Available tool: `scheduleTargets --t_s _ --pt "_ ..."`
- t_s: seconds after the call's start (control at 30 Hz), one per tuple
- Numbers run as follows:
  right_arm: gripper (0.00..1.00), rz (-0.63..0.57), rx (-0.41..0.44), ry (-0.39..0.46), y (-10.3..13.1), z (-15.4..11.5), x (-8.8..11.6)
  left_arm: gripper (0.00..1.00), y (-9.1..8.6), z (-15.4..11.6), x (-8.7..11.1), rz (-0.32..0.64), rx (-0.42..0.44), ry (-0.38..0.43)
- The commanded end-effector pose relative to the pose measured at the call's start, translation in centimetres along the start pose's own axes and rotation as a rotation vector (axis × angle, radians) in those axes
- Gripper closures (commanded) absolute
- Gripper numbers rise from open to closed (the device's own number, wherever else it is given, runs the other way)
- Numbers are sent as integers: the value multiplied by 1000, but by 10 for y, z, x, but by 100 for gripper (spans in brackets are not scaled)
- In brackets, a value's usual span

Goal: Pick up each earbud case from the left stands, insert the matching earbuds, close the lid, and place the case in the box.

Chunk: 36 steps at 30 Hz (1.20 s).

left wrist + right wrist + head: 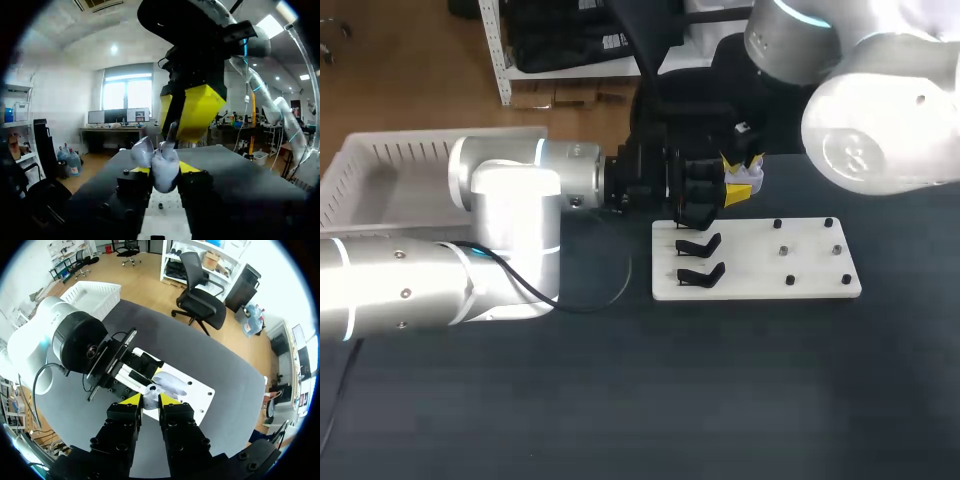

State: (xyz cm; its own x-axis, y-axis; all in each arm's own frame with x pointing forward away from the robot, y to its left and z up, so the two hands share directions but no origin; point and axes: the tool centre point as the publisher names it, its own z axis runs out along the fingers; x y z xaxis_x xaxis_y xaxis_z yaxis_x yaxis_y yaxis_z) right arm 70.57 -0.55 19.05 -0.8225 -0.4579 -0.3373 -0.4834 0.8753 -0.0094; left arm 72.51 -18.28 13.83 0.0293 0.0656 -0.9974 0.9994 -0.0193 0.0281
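You have a pale white earbud case [162,167] and a whitish earbud [172,134]; both the left gripper [166,171] and the right gripper [149,400] are black with bright yellow tips. The board [810,240] is white, its stands [698,246] and pegs [777,224] black, the table [720,400] dark grey, the box [360,175] white.

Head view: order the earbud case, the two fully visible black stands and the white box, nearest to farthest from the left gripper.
1. Earbud case, held in the left gripper.
2. Rear black stand, just camera-side of the gripper.
3. Front black stand, one step farther forward.
4. White box, far left.
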Motion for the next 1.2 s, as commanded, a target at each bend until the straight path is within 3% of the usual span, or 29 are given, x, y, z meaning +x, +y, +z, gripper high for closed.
scheduleTargets --t_s 0.03,1.2 --pt "100 4 2 -5 -1 1 1 100 -2 0 1 4 -8 -5" --pt "100 -1 3 15 0 13 -4 100 -2 0 1 4 -8 -5"
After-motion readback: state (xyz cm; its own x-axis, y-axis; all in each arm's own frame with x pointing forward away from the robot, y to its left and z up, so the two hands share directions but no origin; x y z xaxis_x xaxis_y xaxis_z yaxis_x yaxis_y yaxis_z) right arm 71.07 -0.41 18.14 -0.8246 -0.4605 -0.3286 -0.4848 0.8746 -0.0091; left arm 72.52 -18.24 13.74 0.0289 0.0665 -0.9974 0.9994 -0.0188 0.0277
